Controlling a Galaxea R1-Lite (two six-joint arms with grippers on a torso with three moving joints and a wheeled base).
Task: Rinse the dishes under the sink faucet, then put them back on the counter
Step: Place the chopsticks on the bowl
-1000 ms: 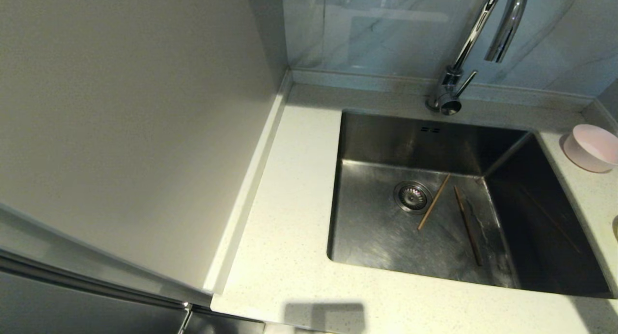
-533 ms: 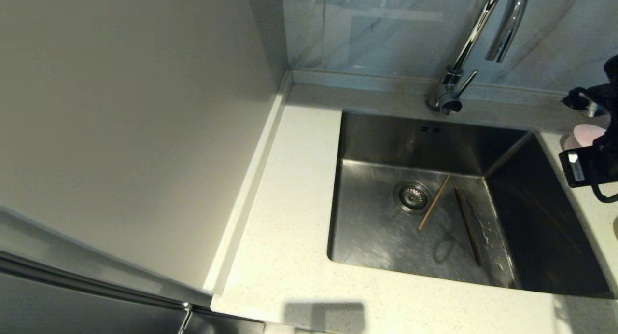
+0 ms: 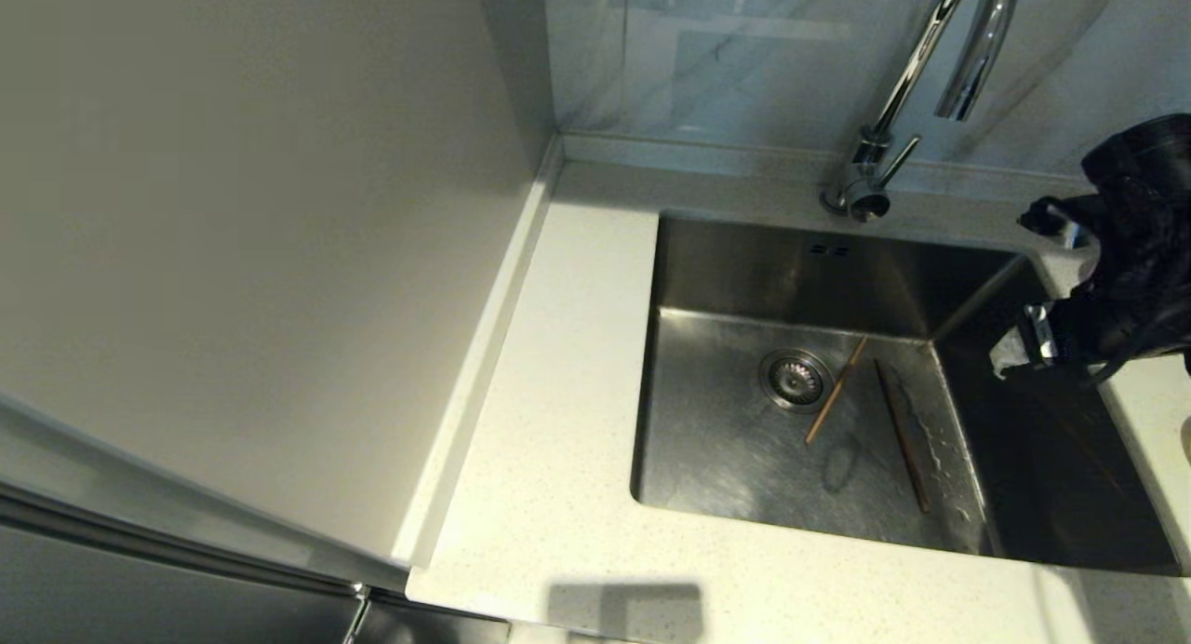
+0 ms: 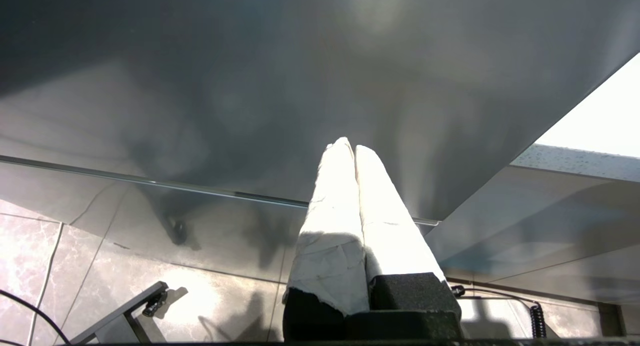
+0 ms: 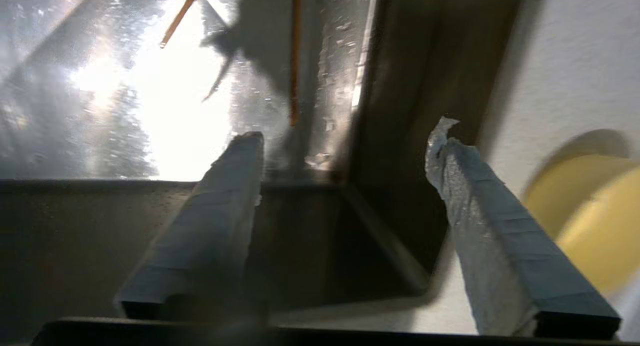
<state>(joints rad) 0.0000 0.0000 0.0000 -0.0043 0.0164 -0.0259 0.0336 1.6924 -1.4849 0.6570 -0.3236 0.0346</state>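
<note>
Two brown chopsticks lie apart on the floor of the steel sink [image 3: 726, 439]: one [image 3: 836, 390] beside the drain, the other [image 3: 901, 436] further right. My right gripper [image 3: 1028, 286] hangs open and empty over the sink's right rim. In the right wrist view its taped fingers [image 5: 235, 186] stand wide apart at the basin's corner [image 5: 345, 136], with both chopsticks [image 5: 296, 56] beyond them. A yellow-green bowl [image 5: 595, 216] stands on the counter [image 5: 560, 61] beside one finger. The chrome faucet [image 3: 930, 67] rises behind the sink. My left gripper [image 4: 350, 147] is shut and parked low.
The round strainer drain [image 3: 796, 379] sits mid-basin. Speckled counter [image 3: 577, 346] runs left of and in front of the sink, bounded on the left by a beige wall panel [image 3: 260, 234]. The left wrist view faces a dark cabinet front [image 4: 250, 86] above tiled floor [image 4: 60, 266].
My right arm has come in from the right edge to the sink's right rim, and its jaws have opened. It now covers the pink bowl on the counter.
</note>
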